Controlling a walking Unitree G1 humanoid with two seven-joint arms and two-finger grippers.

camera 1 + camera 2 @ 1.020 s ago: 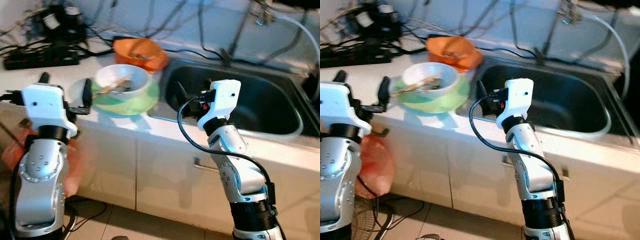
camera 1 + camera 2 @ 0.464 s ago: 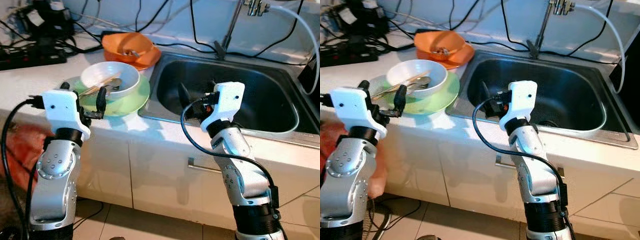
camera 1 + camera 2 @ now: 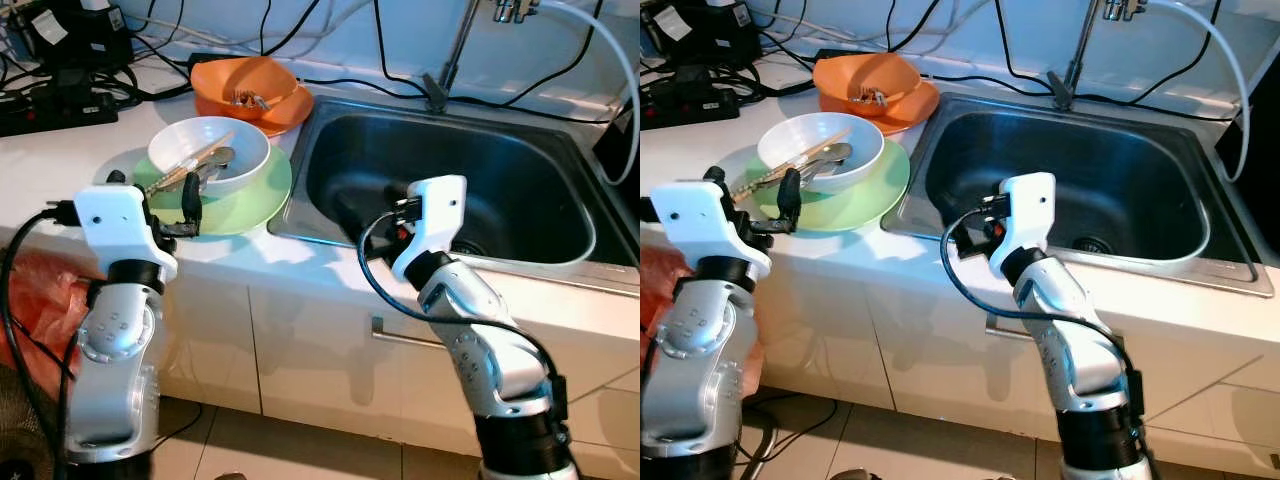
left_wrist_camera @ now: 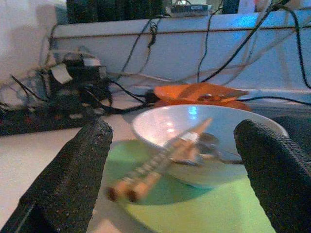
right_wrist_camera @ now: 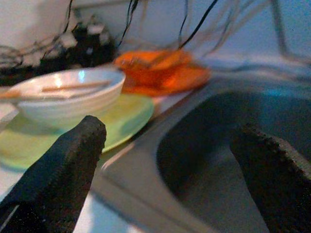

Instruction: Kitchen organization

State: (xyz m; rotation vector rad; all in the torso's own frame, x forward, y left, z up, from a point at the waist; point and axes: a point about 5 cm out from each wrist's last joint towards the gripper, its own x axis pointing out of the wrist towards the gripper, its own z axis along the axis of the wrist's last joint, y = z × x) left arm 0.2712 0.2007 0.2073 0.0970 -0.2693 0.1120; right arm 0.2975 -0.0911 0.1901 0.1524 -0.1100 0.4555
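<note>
A white bowl [image 3: 248, 150] holding wooden chopsticks [image 4: 160, 162] and a metal spoon [image 3: 216, 156] stands on a green plate [image 3: 258, 196] on the white counter, left of the sink [image 3: 520, 170]. Behind it an orange bowl [image 3: 245, 82] sits on an orange plate [image 3: 293, 106]. My left gripper [image 3: 153, 195] is open at the counter's front edge, its fingers either side of the plate's near rim, pointing at the bowl. My right gripper [image 5: 170, 128] is open at the sink's front left corner, aimed across the sink rim toward the dishes.
A faucet pipe [image 3: 455, 50] and white hose rise behind the sink. Black power strips [image 3: 50, 110] and tangled cables crowd the back left of the counter. A red bag [image 3: 40, 300] hangs below the counter at the left. A cabinet handle [image 3: 400, 335] lies under my right arm.
The camera has shifted and steadied, so the counter sits slightly higher and sharper. My right wrist has dropped toward the sink's front rim. Both grippers have stayed open.
</note>
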